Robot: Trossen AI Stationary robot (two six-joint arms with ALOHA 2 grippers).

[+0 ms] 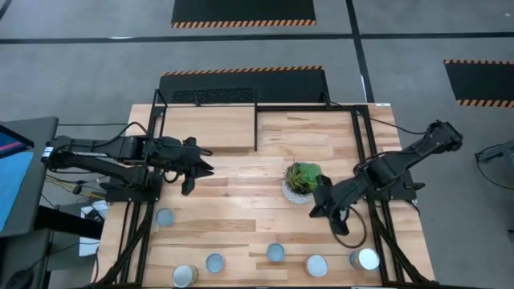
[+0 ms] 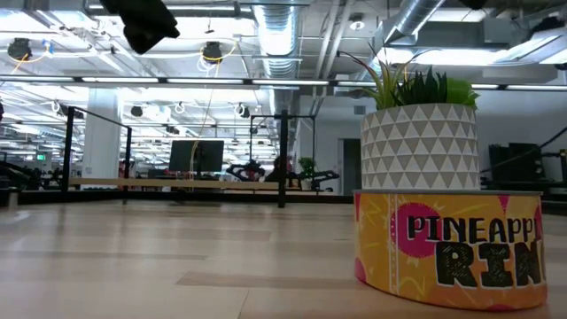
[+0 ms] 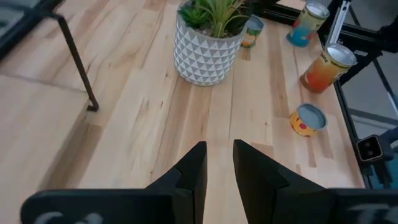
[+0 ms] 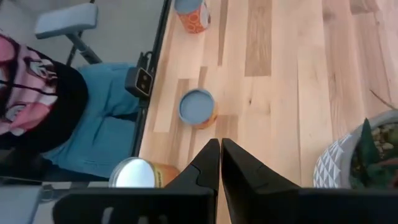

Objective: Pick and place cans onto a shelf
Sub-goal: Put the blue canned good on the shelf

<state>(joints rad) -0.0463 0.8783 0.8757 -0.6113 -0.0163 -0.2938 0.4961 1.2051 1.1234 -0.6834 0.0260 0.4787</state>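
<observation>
Here, step in hand: no can is held yet, so a first pick is judged to be the step; it is best done by choosing one can, spreading the fingers wide before descending, and closing on the label wall squarely, not the rim.
Shelf [image 1: 210, 128]: the light-wood platform is set at the far left of the table, and no can is seen on it.
Plant [image 1: 303, 181]: the white pot is placed mid-table, just beside the right arm, and is to be avoided.
Cans: six are seen in the high view, in a loose row along the near edge, from one at the left [image 1: 165, 217] to one at the right corner [image 1: 365, 258].
Left gripper [image 1: 195, 170]: it is held above bare table near the shelf, well apart from the cans, fingers parted by a narrow gap and empty.
Right gripper [image 1: 318, 212]: it is held beside the plant, fingers pressed together and empty; the nearest can [image 4: 197, 108] is seen just beyond the fingertips.
</observation>
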